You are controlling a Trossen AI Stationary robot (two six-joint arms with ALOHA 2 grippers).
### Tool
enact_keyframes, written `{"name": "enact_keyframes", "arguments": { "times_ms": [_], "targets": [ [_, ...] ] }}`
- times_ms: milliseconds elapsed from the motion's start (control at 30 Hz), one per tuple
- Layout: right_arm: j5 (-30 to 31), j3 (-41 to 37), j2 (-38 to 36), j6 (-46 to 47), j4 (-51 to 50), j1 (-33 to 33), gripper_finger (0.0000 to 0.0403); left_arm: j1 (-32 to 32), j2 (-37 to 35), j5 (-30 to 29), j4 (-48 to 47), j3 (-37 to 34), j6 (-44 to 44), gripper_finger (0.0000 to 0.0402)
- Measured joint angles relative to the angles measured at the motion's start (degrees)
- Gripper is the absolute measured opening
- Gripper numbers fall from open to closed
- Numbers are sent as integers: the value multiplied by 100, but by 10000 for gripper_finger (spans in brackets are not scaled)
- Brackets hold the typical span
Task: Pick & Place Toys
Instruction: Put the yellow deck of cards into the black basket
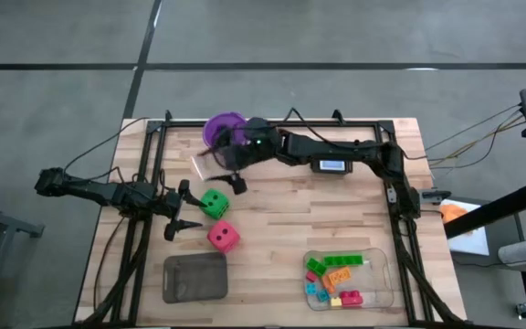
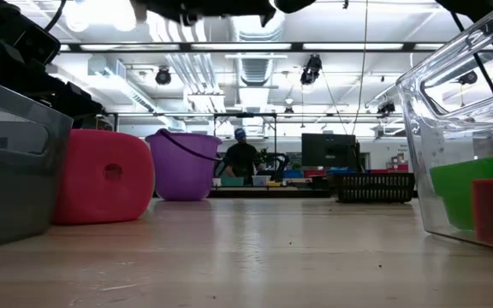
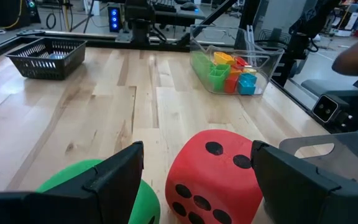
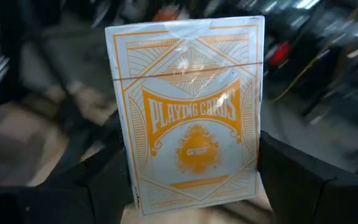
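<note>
2 arms are shown over a pale wooden table set on a grey floor, with a lit workshop and a distant person seen beyond. Small bricks in green, orange, red, yellow and blue are held in the clear tray; the grey tray and purple cup are also seen. A playing-card pack is gripped by the right gripper beside the cup. The left gripper is spread open by the green die and red die.
</note>
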Motion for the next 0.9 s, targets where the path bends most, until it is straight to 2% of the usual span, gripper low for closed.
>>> {"name": "enact_keyframes", "arguments": {
  "times_ms": [267, 567, 900],
  "targets": [
    [350, -301, -6, 499, 2404, -19, 289, -2, 2, 2, 0, -1, 0, 301],
    [855, -1588, -6, 1093, 5714, -59, 289, -2, 2, 2, 0, 0, 1, 301],
    [1327, -2843, -6, 1141, 6774, -271, 289, -2, 1, 2, 0, 0, 0, 301]
  ]
}}
